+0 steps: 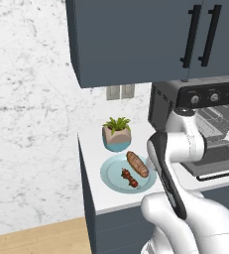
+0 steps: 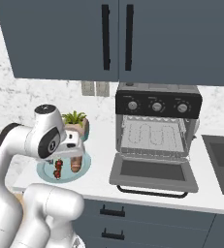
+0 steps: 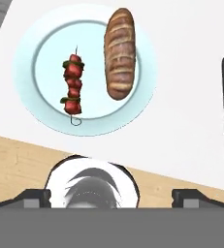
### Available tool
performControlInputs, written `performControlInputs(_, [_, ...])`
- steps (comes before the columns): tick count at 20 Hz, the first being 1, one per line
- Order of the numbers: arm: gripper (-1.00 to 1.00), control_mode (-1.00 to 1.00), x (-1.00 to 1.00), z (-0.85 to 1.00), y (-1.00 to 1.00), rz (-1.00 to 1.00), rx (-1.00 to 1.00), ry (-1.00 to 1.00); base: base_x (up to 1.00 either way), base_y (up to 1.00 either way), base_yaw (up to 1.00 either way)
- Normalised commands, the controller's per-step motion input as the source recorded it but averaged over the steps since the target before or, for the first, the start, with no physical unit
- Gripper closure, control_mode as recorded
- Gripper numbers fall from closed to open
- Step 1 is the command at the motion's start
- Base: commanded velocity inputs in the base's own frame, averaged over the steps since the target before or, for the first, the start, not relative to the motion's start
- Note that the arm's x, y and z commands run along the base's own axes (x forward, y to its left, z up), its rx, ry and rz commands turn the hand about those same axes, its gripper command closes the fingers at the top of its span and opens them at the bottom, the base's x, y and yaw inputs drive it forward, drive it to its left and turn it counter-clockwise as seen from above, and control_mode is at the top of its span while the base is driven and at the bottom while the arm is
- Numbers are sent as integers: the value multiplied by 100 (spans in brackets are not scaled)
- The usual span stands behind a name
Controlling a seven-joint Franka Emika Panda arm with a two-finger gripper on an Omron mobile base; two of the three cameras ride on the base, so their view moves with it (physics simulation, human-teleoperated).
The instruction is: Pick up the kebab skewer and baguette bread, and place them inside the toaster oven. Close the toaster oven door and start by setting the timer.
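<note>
The kebab skewer (image 3: pixel 73 86) and the baguette bread (image 3: pixel 120 53) lie side by side on a pale blue plate (image 3: pixel 26 97), and nothing touches them. My gripper (image 3: pixel 111 197) hangs above the plate's near edge. It is open, its fingertips (image 3: pixel 36 196) are wide apart and nothing is between them. From the right base, my hand (image 2: pixel 71 144) hovers over the plate (image 2: pixel 44 173), partly covering the skewer (image 2: pixel 58 168) and baguette (image 2: pixel 75 165). The toaster oven (image 2: pixel 157 104) stands to the right. Its door (image 2: pixel 154 173) is dropped open and flat, and the wire rack inside is bare.
A potted plant (image 1: pixel 117 133) stands just behind the plate (image 1: pixel 111 171). The counter's front edge (image 3: pixel 108 150) runs close under the plate, with wood floor beyond. A sink (image 2: pixel 222 160) lies right of the oven. Wall cabinets hang overhead.
</note>
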Motion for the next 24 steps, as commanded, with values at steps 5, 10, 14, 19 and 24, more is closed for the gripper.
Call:
performControlInputs(5, [-100,-100,62,-55,9,0,5,0,0,0,0])
performControlInputs(10, [-100,-100,66,-35,12,0,4,8,0,0,0])
performControlInputs(14, [-100,-100,44,-44,3,0,2,6,0,0,0])
performControlInputs(19, [-100,-100,52,-38,2,0,1,8,0,0,0])
performControlInputs(24, [-100,-100,40,-25,0,0,0,2,0,0,0])
